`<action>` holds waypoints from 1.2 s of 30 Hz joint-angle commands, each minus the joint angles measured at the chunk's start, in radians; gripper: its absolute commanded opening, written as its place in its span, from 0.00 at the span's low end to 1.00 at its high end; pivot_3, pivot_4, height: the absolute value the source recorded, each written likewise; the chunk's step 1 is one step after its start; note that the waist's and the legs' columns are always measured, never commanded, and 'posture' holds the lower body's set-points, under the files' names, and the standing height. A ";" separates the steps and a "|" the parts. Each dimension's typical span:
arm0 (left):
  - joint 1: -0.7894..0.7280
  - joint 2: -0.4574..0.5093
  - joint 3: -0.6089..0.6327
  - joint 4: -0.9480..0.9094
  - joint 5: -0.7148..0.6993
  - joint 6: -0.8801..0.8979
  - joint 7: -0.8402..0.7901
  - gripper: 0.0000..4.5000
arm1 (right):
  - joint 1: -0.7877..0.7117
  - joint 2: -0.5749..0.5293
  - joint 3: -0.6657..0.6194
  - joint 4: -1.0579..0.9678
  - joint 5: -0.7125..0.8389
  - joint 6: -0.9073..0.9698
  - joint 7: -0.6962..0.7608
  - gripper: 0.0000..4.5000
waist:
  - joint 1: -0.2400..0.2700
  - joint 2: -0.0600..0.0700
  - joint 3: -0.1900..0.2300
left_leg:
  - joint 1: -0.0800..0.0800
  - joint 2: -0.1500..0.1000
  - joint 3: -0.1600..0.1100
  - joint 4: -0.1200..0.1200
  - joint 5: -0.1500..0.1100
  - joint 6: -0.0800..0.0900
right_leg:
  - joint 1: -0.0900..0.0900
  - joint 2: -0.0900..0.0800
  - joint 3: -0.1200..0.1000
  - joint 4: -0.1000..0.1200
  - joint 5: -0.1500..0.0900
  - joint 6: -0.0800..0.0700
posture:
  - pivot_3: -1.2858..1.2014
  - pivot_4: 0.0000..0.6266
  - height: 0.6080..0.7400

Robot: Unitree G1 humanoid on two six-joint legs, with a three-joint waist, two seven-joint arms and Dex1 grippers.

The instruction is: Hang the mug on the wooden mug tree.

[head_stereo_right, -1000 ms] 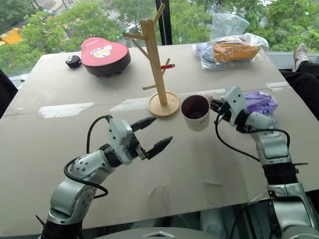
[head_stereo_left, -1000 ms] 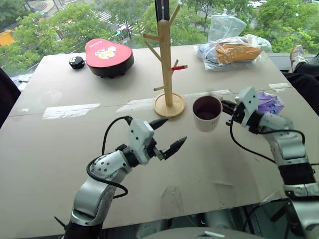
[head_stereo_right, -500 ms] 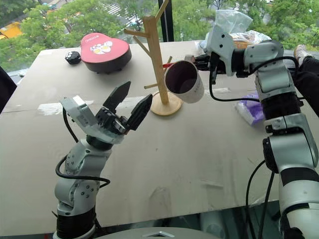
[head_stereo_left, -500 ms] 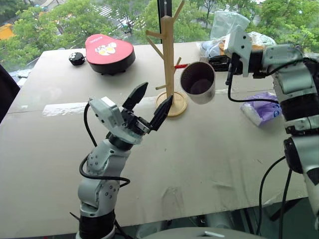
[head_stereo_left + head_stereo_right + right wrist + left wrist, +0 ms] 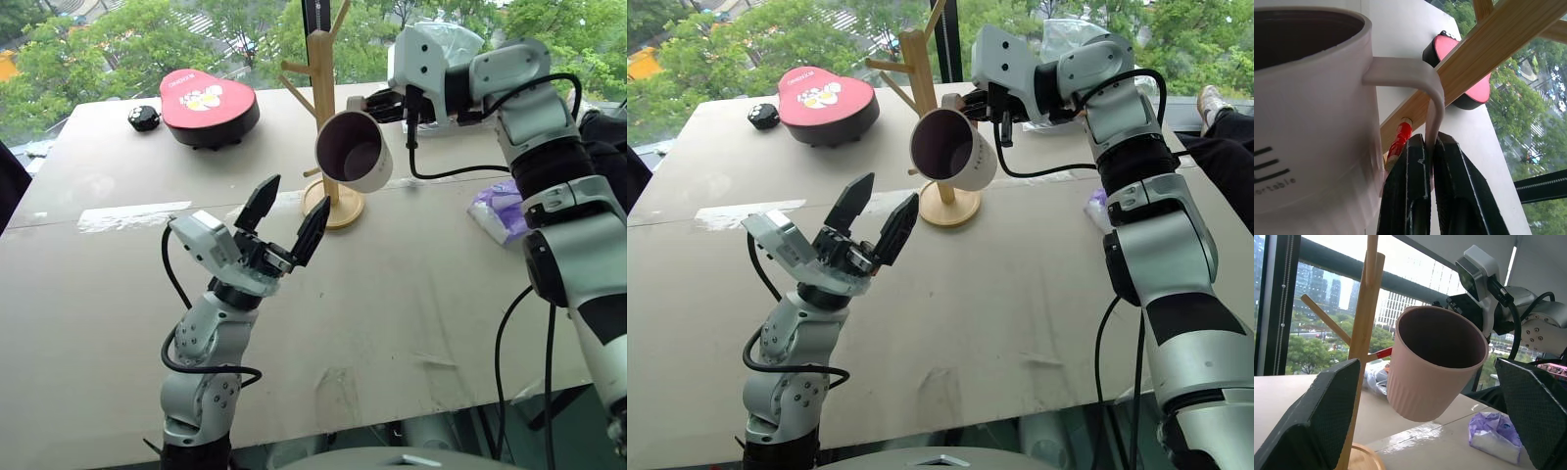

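Table [image 5: 411, 294]: a pale, scuffed top with tape strips is being lit from a window behind it; trees are being seen outside
Right arm: it is being held raised over the far part of the table, bent at the elbow, its gripper [image 5: 1431, 147] being pointed toward the robot's left
Right jaws: they are being pressed together on the mug's handle [image 5: 1415, 78], which is being pinched between the two black fingers
Mug [image 5: 355, 152]: it is being held in the air, tilted, its dark inside being turned toward the camera, just beside the tree's post and above the tree's base
Tree [image 5: 323, 88]: it is standing upright on its round base at the middle of the table; the red-tipped peg [image 5: 1397, 142] is lying close behind the handle, and touching cannot be told
Left arm: it is being held up over the near part of the table, its gripper [image 5: 286, 211] being pointed up and forward at the mug
Left jaws: they are being held spread wide, nothing being gripped
Other things: a red heart-shaped box [image 5: 209, 106] and a small black object [image 5: 142, 117] are lying at the far left; plastic bags [image 5: 1068, 44] are lying at the far right; a purple packet [image 5: 500, 211] is lying on the right, below the right arm
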 commanded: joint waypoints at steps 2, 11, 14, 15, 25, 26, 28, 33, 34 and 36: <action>0.009 0.007 -0.013 -0.027 0.006 -0.023 -0.001 1.00 | -0.051 0.007 -0.004 0.013 -0.024 -0.043 -0.003 0.01 | -0.001 0.000 0.000 | 0.000 0.000 0.000 0.000 0.000 0.000 | 0.000 0.000 0.000 0.000 0.000 0.000 | 0.52 0.24 1.00; 0.024 0.012 -0.032 -0.025 0.018 -0.028 -0.003 1.00 | -0.063 0.005 -0.016 0.044 -0.056 -0.057 -0.032 0.83 | -0.002 0.000 0.000 | 0.001 0.000 0.001 0.000 0.000 0.000 | 0.000 0.000 0.000 0.002 0.000 0.000 | 0.52 0.24 1.00; 0.025 0.015 -0.032 -0.021 0.016 -0.030 -0.006 1.00 | -0.065 0.003 -0.025 0.050 -0.056 -0.040 -0.036 1.00 | -0.003 0.000 0.000 | 0.001 0.000 0.001 0.001 0.000 0.000 | 0.000 0.000 0.001 0.003 0.000 0.000 | 0.52 0.24 1.00; 0.023 0.016 -0.031 -0.018 0.015 -0.029 -0.007 1.00 | -0.068 0.003 -0.030 0.054 -0.053 -0.032 -0.040 1.00 | -0.003 0.000 0.000 | 0.001 0.000 0.001 0.001 0.000 0.000 | 0.000 0.000 0.001 0.003 0.000 0.000 | 0.52 0.24 1.00; -0.006 0.030 -0.028 0.008 0.003 -0.025 -0.024 1.00 | -0.120 0.011 -0.073 0.140 -0.035 0.101 -0.080 1.00 | -0.003 0.000 0.000 | 0.001 0.000 0.001 0.001 0.000 0.000 | 0.000 0.000 0.001 0.003 0.000 0.000 | 0.52 0.24 1.00; -0.008 0.030 -0.030 0.010 0.004 -0.026 -0.024 1.00 | -0.134 0.013 -0.086 0.164 -0.023 0.159 -0.071 1.00 | -0.002 0.000 0.000 | 0.001 0.000 0.001 0.001 0.000 0.000 | 0.000 0.000 0.001 0.003 0.000 0.000 | 0.52 0.24 1.00; -0.011 0.028 -0.035 0.012 0.008 -0.028 -0.023 1.00 | -0.159 0.014 -0.108 0.200 0.000 0.248 -0.042 1.00 | -0.001 0.000 0.000 | 0.001 0.000 0.001 0.001 0.000 0.000 | 0.000 0.000 0.001 0.003 0.000 0.000 | 0.52 0.24 1.00; -0.008 0.021 -0.043 0.013 0.016 -0.034 -0.021 1.00 | -0.201 0.012 -0.128 0.247 0.016 0.374 0.017 1.00 | -0.001 0.001 0.000 | 0.000 0.000 0.001 0.001 0.000 0.000 | 0.000 0.000 0.001 0.003 0.000 0.000 | 0.52 0.24 1.00; -0.008 0.021 -0.043 0.014 0.017 -0.034 -0.021 1.00 | -0.207 0.012 -0.128 0.252 0.018 0.396 0.034 1.00 | -0.002 0.001 0.000 | 0.000 0.000 0.001 0.001 0.000 0.000 | 0.000 0.000 0.001 0.003 0.000 0.000 | 0.52 0.24 1.00; -0.008 0.021 -0.042 0.014 0.018 -0.036 -0.020 1.00 | -0.219 0.014 -0.134 0.261 0.021 0.426 0.035 1.00 | -0.002 0.001 0.000 | 0.000 0.000 0.001 0.001 0.000 0.000 | -0.001 0.000 0.001 0.003 0.000 0.000 | 0.52 0.24 1.00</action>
